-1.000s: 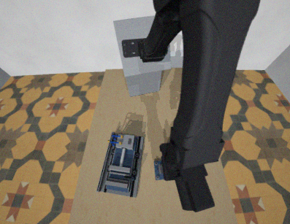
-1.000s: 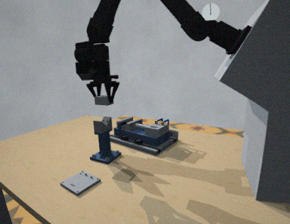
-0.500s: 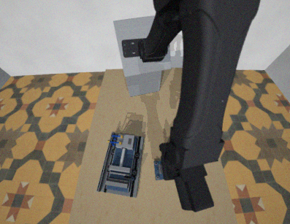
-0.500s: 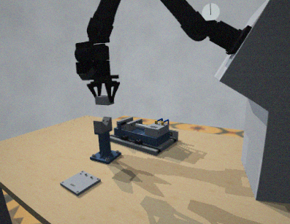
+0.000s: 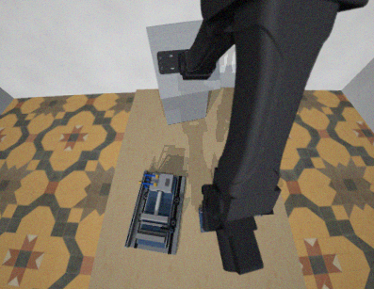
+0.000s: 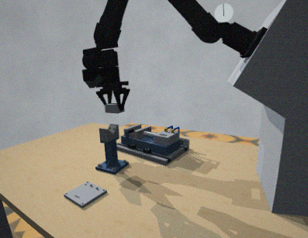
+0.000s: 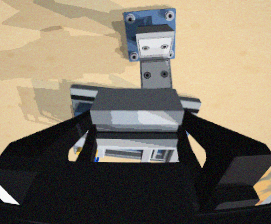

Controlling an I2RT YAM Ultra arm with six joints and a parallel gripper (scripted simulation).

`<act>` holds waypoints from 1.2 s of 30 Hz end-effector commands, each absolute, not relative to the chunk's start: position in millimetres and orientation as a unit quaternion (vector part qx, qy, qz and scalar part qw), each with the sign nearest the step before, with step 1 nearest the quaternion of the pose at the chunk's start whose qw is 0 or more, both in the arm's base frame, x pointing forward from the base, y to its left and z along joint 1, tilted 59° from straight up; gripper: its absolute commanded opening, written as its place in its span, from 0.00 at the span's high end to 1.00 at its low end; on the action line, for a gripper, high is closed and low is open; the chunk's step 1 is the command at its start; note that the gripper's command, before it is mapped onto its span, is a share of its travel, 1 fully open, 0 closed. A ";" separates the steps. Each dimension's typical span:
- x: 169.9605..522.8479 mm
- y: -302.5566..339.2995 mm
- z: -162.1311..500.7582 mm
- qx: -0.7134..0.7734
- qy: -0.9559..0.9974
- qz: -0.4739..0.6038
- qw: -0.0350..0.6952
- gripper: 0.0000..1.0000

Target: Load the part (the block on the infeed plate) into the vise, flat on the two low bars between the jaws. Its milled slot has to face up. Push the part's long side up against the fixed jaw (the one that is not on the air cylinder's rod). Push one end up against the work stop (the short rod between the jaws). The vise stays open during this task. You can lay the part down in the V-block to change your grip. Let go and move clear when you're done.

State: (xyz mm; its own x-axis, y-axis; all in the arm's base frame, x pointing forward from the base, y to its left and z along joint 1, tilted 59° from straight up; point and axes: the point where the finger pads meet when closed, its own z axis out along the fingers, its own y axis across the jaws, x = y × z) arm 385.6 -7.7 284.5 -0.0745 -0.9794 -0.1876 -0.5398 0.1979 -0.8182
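Observation:
My gripper [image 6: 112, 101] is shut on the part [image 6: 112, 108], a small grey block, and holds it in the air above the V-block [image 6: 109, 133]. In the wrist view the part [image 7: 138, 110] sits between the dark fingers, and the V-block [image 7: 154, 43] on its blue base lies below and ahead of it. The vise [image 6: 151, 140] stands on the table to the right of the V-block, its jaws apart. From above, the vise [image 5: 160, 211] lies left of the arm, which hides the gripper and the part. The slot's direction cannot be told.
The grey infeed plate [image 6: 85, 194] lies bare near the front left of the table. A large grey cabinet [image 6: 285, 112] holding the arm's base stands at the right. A patterned floor surrounds the table.

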 end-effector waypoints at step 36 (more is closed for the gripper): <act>407.4 -135.2 293.5 -0.175 0.862 -0.066 0.472 1.00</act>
